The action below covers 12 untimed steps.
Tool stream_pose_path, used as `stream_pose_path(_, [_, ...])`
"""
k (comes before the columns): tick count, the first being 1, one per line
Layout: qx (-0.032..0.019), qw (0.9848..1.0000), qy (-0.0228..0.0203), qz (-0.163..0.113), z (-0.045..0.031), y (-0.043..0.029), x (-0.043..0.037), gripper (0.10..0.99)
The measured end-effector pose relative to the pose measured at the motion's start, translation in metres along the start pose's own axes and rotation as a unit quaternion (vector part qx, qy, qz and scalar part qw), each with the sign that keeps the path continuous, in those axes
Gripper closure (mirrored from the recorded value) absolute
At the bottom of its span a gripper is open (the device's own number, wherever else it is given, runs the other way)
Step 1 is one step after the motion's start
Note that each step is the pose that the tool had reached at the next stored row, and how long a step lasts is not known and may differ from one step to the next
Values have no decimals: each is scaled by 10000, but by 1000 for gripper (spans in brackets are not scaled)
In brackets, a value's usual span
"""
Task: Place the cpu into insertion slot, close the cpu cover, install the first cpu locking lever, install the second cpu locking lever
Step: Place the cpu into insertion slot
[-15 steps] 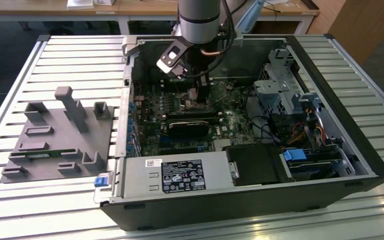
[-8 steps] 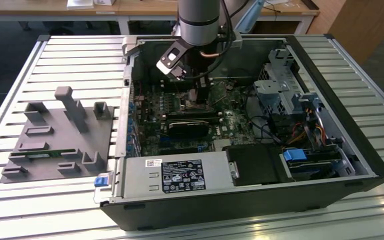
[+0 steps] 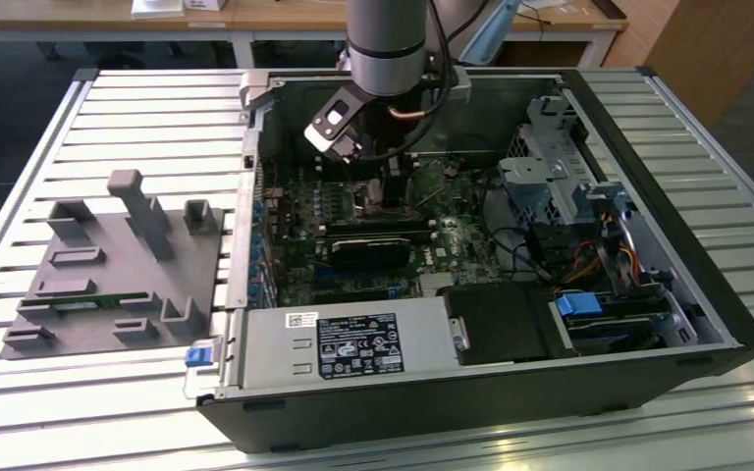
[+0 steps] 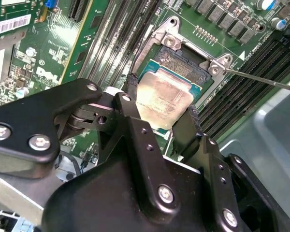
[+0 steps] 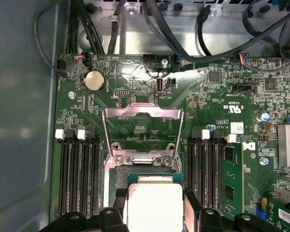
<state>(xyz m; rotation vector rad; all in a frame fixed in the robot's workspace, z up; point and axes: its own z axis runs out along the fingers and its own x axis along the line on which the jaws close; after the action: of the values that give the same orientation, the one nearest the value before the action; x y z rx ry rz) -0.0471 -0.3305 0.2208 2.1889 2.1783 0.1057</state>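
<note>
the black two-fingered claw (image 4: 162, 104) is closed narrowly on the small flat square cpu (image 4: 166, 92), one finger on each of two opposite edges. the chip's dull silver-grey metal top looks scuffed and glinting, with a tan-green rim around it. it sits over the square black-bordered insertion slot (image 4: 181, 65) in the green circuit board (image 4: 67, 48). the thin silver metal cpu cover (image 5: 140, 114) stands swung open just beyond the slot, between long black memory slots (image 5: 77, 174).

Memory slots (image 5: 79, 174) flank insertion slot (image 4: 181, 64); cpu cover (image 5: 140, 114) open.
</note>
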Motion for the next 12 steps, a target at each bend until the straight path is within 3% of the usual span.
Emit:
stream_pose_path(7, [0,10000,2,-22,89,-18,8,545])
stream_pose_path(12, [0,10000,2,-22,99,-20,12,545])
